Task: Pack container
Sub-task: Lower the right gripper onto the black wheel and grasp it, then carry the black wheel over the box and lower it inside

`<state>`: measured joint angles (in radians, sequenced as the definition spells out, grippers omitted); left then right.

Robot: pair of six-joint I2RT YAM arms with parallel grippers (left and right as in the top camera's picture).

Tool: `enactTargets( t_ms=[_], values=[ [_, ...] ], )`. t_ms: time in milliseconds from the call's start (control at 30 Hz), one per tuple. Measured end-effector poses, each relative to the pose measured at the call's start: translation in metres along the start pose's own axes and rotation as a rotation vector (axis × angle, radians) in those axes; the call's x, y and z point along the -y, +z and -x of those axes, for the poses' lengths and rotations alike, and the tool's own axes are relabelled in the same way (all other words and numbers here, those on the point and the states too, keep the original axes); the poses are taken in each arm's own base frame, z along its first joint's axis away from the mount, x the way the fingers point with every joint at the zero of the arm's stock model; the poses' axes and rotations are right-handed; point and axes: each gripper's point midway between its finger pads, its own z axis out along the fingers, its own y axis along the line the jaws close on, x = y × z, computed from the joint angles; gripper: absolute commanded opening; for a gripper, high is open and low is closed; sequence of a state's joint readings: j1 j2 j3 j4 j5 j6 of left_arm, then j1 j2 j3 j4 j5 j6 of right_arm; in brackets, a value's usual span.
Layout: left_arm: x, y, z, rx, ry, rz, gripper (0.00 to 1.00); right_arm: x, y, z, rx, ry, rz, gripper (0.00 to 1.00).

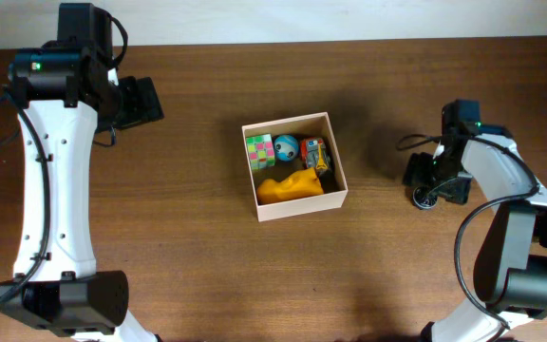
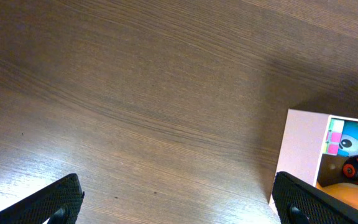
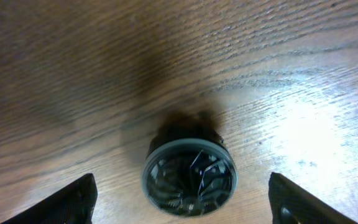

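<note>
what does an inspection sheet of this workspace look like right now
surface: dark wood-grain table
job's things: container open-topped, holding a colourful cube, blue ball, red toy and yellow toy
clutter: small dark round object on the table, outside the container
grippers: left claw open, empty; right claw open, fingers either side of the round object, not touching
cables: black cable looped beside the right arm
surroundings: pale strip beyond the table's far edge

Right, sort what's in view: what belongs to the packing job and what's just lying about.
Job: container; in it cube puzzle, blue ball, red toy vehicle, yellow toy; probably also the black round piece out on the table.
Lying about: nothing else visible.
</note>
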<state>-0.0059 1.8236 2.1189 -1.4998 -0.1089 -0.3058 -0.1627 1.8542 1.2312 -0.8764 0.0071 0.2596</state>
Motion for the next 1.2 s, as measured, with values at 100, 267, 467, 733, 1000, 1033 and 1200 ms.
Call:
enactTargets(
  t_ms=[100, 267, 467, 733, 1000, 1033, 1200],
  values=[
    [0.0, 0.0, 0.0, 0.0, 0.0, 0.0, 0.99, 0.001, 0.007, -0.001, 0.013, 0.003, -0.001, 0.77],
    [0.0, 0.0, 0.0, 0.0, 0.0, 0.0, 0.99, 0.002, 0.017, -0.003, 0.025, 0.011, 0.001, 0.72],
    [0.0, 0.0, 0.0, 0.0, 0.0, 0.0, 0.99, 0.004, 0.026, -0.009, 0.021, 0.025, -0.003, 0.67],
    [0.0, 0.0, 0.0, 0.0, 0.0, 0.0, 0.99, 0.002, 0.028, -0.001, 0.061, 0.029, 0.005, 0.56],
    [0.0, 0.0, 0.0, 0.0, 0.0, 0.0, 0.99, 0.002, 0.028, 0.001, 0.07, 0.029, 0.007, 0.53],
    [0.0, 0.0, 0.0, 0.0, 0.0, 0.0, 0.99, 0.002, 0.028, 0.001, 0.07, 0.029, 0.007, 0.49],
    [0.0, 0.0, 0.0, 0.0, 0.0, 0.0, 0.99, 0.002, 0.028, 0.001, 0.068, 0.03, 0.007, 0.49]
  ],
)
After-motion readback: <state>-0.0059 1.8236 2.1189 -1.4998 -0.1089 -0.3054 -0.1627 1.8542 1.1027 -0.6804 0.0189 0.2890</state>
